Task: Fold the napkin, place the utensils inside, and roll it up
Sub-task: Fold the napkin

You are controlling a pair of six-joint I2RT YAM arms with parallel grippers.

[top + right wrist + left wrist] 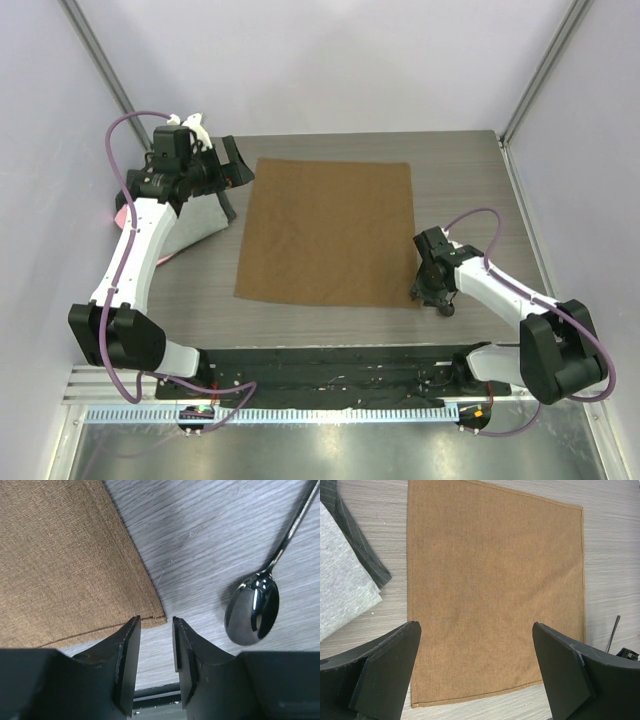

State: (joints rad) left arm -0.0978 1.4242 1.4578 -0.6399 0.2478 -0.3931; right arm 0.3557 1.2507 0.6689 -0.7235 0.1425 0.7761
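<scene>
A: Napkin position is requested.

B: The napkin [327, 232] is recorded flat and unfolded on the bench [470, 180], roughly central, with its edges slightly skewed to the bench edges. No fold is noted in any view.

A: Left arm?

B: The left pincer [232, 185] is held above the bench at the far left, close to the napkin's far left corner. In the left wrist view its fingers are spread wide apart, nothing is held between them, and the whole napkin is framed beyond them.

A: What is seen beside it?

B: A grey cloth [340, 580] is logged left of the napkin, apart from it, with a dark striped cloth [360, 540] lying along its edge. A pink border is seen on the grey cloth only from above.

A: Right arm?

B: The right pincer [155, 622] is lowered at the napkin's near right corner. Its fingers are drawn close, but a narrow gap is left between them. The corner's tip is seen right at that gap. Whether the fabric is touched cannot be told from this angle.

A: Utensil?

B: The utensil [252, 607] is found on bare bench just right of that corner, apart from the napkin. Its glossy rounded head is turned toward the pincer and its thin handle is angled away. From above it is mostly hidden by the right arm.
</scene>
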